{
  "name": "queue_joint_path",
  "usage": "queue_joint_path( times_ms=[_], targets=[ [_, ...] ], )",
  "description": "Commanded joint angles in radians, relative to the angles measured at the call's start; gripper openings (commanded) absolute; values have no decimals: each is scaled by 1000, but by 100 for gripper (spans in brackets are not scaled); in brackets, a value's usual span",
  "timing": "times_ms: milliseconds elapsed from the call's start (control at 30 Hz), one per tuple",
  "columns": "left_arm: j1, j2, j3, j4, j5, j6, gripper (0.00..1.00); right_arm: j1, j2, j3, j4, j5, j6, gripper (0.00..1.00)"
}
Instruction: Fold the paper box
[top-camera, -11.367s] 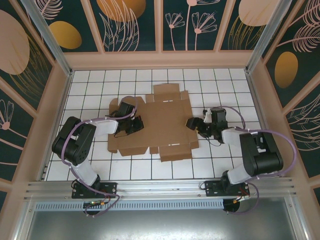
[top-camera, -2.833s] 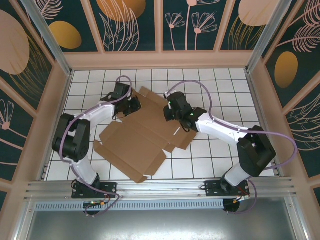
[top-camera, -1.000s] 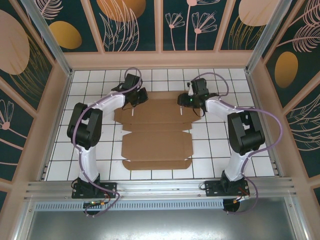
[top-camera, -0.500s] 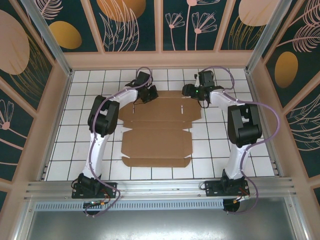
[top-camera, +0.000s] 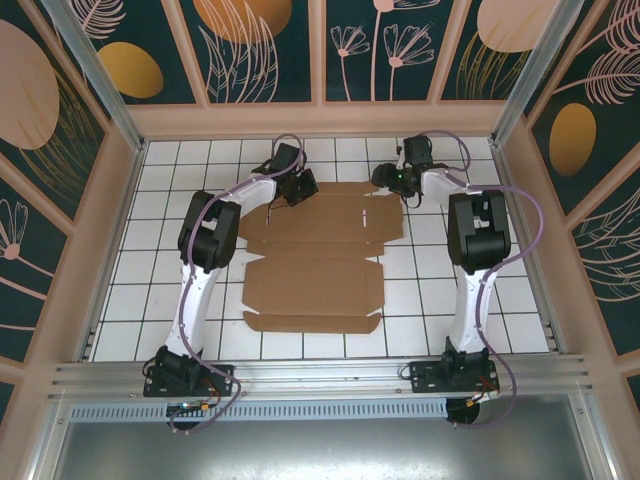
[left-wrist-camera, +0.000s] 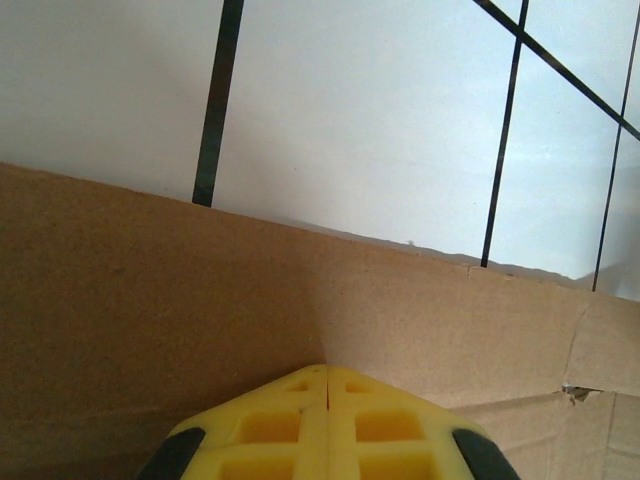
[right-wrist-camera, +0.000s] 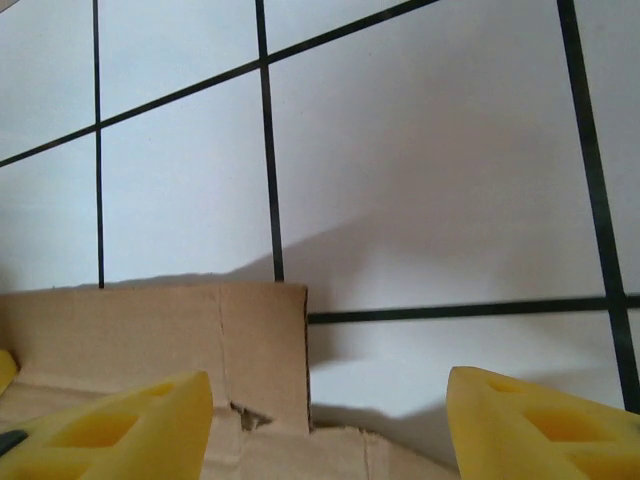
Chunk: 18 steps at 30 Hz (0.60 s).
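Cardboard: paper box (top-camera: 315, 255) lies flat, unfolded, centred on the table (top-camera: 180, 170).
Left gripper (left-wrist-camera: 328, 400): pressed together over the middle of its far edge.
Right gripper (right-wrist-camera: 330, 400): spread (nothing pinched) by its far-right corner.
Crease: raise both far corners evenly.

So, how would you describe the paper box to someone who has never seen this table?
Look at the white tiled table. Flat on it, near the middle, lies the paper box: a brown creased cardboard sheet with flaps, the only brown thing on the tiles.
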<state>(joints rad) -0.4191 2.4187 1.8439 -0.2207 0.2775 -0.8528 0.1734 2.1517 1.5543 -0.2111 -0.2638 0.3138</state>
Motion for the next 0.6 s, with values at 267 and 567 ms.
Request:
queue_joint_path(
  times_ms=[267, 567],
  targets=[
    [-1, 28, -86, 0, -15, -37, 0, 21, 145, 164, -69, -145, -11, 63],
    [0, 8, -129, 24, -11, -42, 0, 50, 140, 188, -44, -279, -3, 61]
  ],
)
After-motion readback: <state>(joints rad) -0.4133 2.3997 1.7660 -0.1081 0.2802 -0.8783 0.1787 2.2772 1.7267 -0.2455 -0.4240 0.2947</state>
